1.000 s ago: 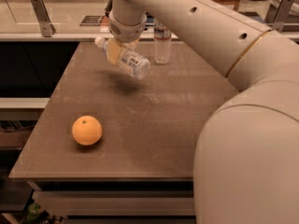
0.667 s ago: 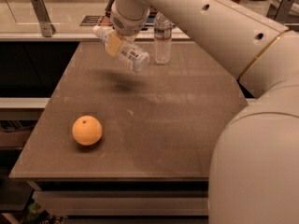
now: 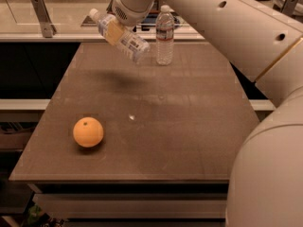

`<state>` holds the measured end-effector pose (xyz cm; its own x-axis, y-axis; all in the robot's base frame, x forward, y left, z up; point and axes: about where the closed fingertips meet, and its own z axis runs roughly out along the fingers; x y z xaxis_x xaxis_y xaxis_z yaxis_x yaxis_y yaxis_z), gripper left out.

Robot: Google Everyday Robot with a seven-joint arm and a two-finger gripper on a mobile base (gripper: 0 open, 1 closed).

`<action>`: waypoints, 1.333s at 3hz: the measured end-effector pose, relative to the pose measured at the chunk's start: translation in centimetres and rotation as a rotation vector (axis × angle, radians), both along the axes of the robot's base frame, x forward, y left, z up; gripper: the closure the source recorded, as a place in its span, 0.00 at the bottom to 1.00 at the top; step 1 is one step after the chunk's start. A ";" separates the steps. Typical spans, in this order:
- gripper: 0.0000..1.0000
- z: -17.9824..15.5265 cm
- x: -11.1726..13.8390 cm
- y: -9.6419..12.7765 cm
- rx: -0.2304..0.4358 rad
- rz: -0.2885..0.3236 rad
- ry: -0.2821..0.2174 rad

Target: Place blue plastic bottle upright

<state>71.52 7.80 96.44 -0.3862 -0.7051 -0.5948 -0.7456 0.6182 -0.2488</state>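
Observation:
The blue plastic bottle (image 3: 127, 40) is a stubby clear bottle with a white cap and a wide pale label. It hangs tilted in the air above the far left part of the brown table (image 3: 189, 126), cap pointing up and left. My gripper (image 3: 115, 31) is shut on its middle, with a yellowish finger pad across the label. The bottle's shadow lies on the table below it.
A taller ribbed clear water bottle (image 3: 164, 35) stands upright at the table's far edge, just right of the held bottle. An orange (image 3: 88, 132) lies near the front left. My arm (image 3: 246, 37) spans the right side. A counter with a metal bracket (image 3: 41, 16) runs behind.
The gripper has lifted the bottle higher and slightly back; the bottle stays tilted in the grip. The orange and water bottle have not moved.

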 end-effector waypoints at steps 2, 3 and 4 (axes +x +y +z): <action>1.00 0.2 0.3 0.5 0.118 0.076 -0.093; 1.00 0.4 0.2 0.6 0.175 0.112 -0.140; 1.00 0.7 0.2 0.7 0.229 0.155 -0.181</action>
